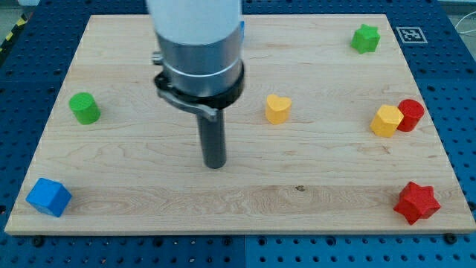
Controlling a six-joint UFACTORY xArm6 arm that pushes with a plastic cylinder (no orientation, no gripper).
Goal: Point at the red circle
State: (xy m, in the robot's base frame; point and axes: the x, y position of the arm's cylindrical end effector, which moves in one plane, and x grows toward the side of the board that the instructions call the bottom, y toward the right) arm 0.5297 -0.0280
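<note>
The red circle (pixel 410 115) stands near the board's right edge, touching the yellow hexagon-like block (pixel 387 120) on its left. My tip (pixel 215 165) rests on the board left of centre, far to the left of the red circle. The yellow heart (pixel 277 109) lies between them, up and right of my tip.
A red star (pixel 416 202) sits at the bottom right, a green star (pixel 365 38) at the top right. A green cylinder (pixel 85 108) is at the left, a blue cube (pixel 49 197) at the bottom left. A blue block (pixel 242 30) at the top is mostly hidden behind the arm.
</note>
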